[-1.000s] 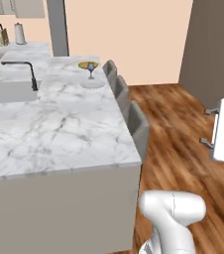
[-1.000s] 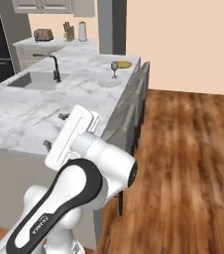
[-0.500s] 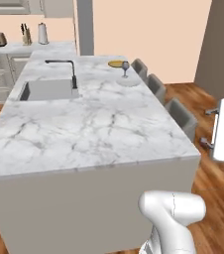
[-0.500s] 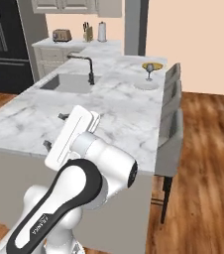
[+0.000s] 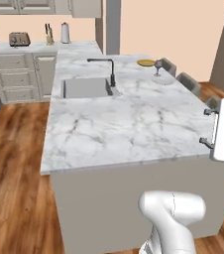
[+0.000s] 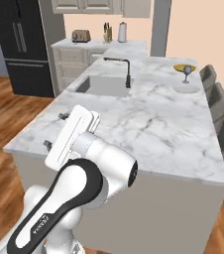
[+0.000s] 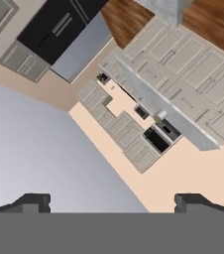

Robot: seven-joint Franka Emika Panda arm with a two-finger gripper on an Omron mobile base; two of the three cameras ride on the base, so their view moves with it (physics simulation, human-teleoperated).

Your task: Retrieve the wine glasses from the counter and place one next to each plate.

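One wine glass (image 5: 157,67) stands upright on the far end of the marble island (image 5: 134,119), just beside the yellow-rimmed plate (image 5: 145,62) and a white plate (image 6: 185,89). The sink (image 5: 86,88) and faucet (image 5: 110,71) are mid-island. The counter (image 5: 20,48) behind carries a toaster (image 5: 19,38). Fingers (image 7: 34,201) spread wide, holding nothing.
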